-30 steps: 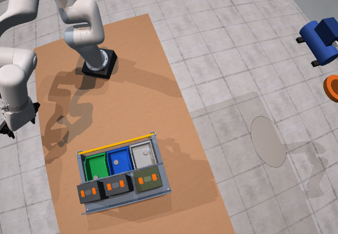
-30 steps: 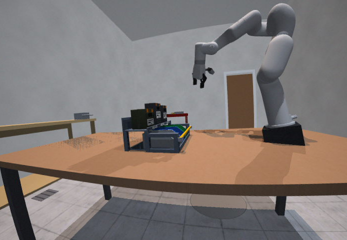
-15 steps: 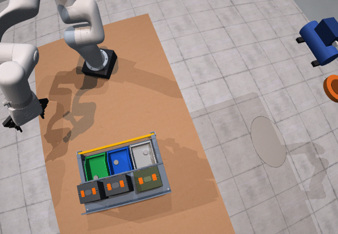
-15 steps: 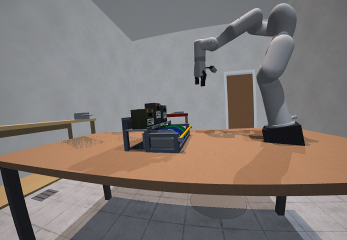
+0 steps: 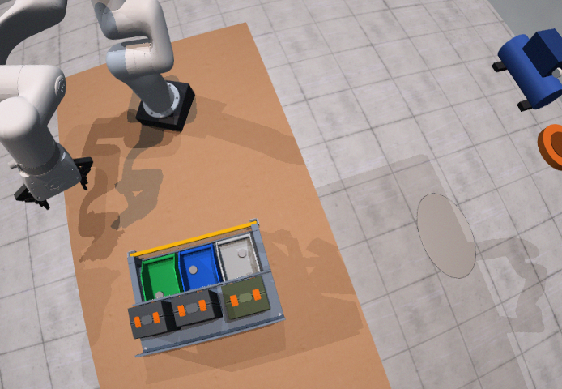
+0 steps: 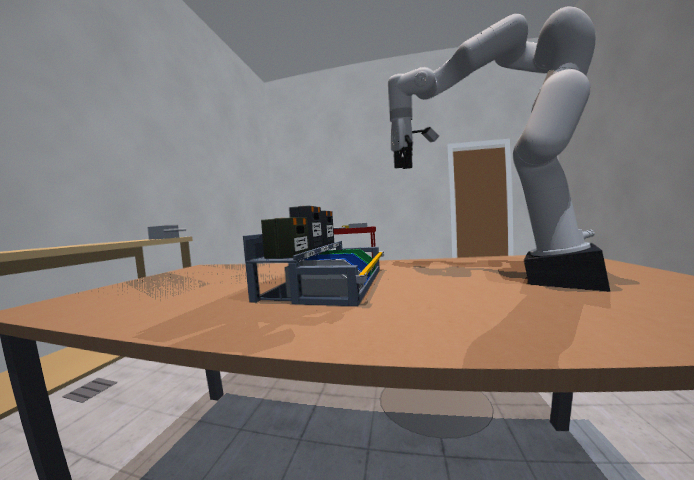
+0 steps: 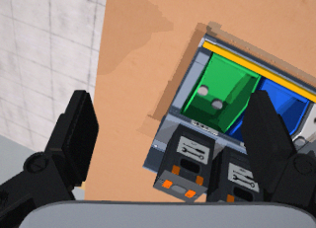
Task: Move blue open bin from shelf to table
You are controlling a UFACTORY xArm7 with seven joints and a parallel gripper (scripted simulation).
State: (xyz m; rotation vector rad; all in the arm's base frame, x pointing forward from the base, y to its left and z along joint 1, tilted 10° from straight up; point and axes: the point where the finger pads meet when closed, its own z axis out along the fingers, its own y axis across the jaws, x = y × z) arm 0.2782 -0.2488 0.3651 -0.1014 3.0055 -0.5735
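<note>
Gripper [image 5: 52,183] released, fingers spread wide, nothing between them. It hangs high above the table [image 5: 254,151], over its edge at about 9 o'clock in the top view, well apart from the shelf [image 5: 256,223].

Blue open bin [image 5: 199,269] sits on the shelf's lower level, in the middle slot, with a small grey part visible inside. Green bin [image 5: 160,275] stands just beside it toward 9 o'clock; grey bin [image 5: 238,258] just beside it toward 3 o'clock.

Obstructions noted: a yellow bar [image 5: 189,239] runs along the shelf edge at 12 o'clock of all three bins. On the upper level, at 6 o'clock of the bins, stand two black cases [image 5: 172,314] and one olive case [image 5: 244,300], each with orange latches. In the wrist view the black cases stand clear of the green and blue bins.

The arm's black base block [image 5: 188,98] stands on the table at 12 o'clock of the shelf, well apart.

Off the table, at 2 o'clock: a blue cylinder unit [image 5: 531,75] and an orange ring [image 5: 542,148] on the floor.
</note>
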